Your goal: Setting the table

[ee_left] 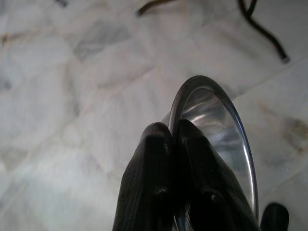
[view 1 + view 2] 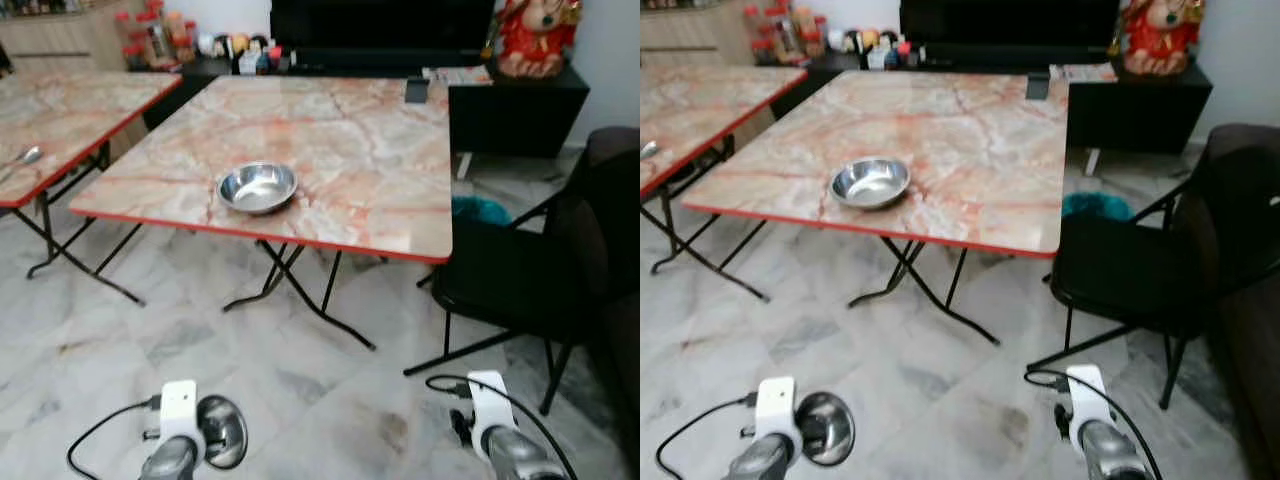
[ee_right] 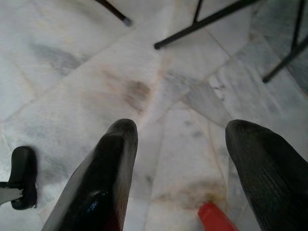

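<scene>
**one bowl down, a second in hand, table not yet reached**

at ten o'clock in the head view you have a second marble-patterned folding table with a red edge (image 2: 60, 120), with what looks like a metal spoon (image 2: 25, 156) lying on it; it is too small to be sure. just past it, from eleven to one o'clock, stands the main marble-patterned square table with red rim and black folding legs (image 2: 340, 130). a round shiny steel bowl (image 2: 257, 186) sits upright on it, close to the near edge, at about eleven o'clock.

low at seven o'clock your left gripper (image 1: 175, 168) hangs over the pale marble floor (image 2: 300, 380), well short of the table. its two black fingers are pinched together on the rim of a second small steel bowl (image 2: 222, 431), one finger inside and one outside, the bowl held on edge.

at five o'clock your right gripper (image 3: 180, 168) is spread wide and carries nothing; it looks idle over the floor. at three o'clock a black chair (image 2: 530, 270) stands at the table's right corner.

by my reading, one place is begun and the held bowl is yet to be set down. you need to close the gap to the table first, and any cutlery is still to come.
</scene>
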You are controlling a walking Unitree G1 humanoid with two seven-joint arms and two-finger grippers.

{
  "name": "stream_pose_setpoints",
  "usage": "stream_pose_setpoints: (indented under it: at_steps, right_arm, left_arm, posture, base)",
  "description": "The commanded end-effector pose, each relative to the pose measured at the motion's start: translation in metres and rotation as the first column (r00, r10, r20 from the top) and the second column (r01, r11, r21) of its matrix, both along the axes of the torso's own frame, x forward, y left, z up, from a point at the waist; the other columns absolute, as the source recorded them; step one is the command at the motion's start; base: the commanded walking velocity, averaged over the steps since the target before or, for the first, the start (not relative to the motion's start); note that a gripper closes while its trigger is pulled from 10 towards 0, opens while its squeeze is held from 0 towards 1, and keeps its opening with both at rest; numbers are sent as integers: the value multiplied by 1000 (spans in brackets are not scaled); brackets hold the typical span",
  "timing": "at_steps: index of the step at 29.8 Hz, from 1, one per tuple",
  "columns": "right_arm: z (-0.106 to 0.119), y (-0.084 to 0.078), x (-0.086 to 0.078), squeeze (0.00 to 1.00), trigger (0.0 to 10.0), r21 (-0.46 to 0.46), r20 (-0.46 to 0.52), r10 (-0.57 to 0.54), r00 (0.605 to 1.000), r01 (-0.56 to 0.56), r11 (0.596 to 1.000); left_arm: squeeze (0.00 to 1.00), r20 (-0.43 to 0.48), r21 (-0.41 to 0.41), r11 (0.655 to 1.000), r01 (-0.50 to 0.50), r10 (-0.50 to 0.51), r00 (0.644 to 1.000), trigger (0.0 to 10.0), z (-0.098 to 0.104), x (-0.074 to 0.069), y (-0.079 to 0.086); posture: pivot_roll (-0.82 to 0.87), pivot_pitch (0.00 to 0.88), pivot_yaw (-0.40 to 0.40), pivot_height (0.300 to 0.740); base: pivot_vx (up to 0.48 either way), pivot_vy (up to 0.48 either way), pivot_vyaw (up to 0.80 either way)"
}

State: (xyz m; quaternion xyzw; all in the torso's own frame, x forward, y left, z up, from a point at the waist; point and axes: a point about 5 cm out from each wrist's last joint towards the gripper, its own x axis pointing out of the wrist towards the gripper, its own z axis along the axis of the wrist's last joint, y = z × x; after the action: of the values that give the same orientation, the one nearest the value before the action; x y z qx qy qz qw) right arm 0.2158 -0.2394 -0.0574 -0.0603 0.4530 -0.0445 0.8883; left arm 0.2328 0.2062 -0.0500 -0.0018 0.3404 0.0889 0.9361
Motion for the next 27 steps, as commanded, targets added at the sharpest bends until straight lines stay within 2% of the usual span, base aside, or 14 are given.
stream_pose_setpoints:
  at_steps: [1, 10, 23, 27]
  right_arm:
    - [1, -6, -2, 0, 10000, -3, 4, -7, 1000, 7, 1000]
    - [1, -11, -5, 0, 10000, 0, 16, -13, 1000, 13, 1000]
    - [2, -10, -3, 0, 10000, 6, 27, -7, 1000, 7, 1000]
    - [2, -9, -2, 0, 10000, 7, 27, -8, 1000, 8, 1000]
  left_arm:
    - [0, 3, 14, 1000, -2, 2, 1000, 10000, 3, 4, 1]
    - [0, 6, 27, 1000, 4, -4, 1000, 10000, 5, 7, 2]
    - [0, 7, 32, 999, 3, -4, 1000, 10000, 4, 5, 1]
    - [0, 5, 36, 999, 8, -8, 1000, 10000, 3, 5, 0]
  posture:
    - [-87, 29, 18, 740]
    - [-89, 17, 21, 740]
    - [-84, 20, 21, 740]
    - [-82, 26, 19, 740]
  base:
    - [292, 0, 0]
    - [306, 0, 0]
    - [301, 0, 0]
    - [0, 0, 0]
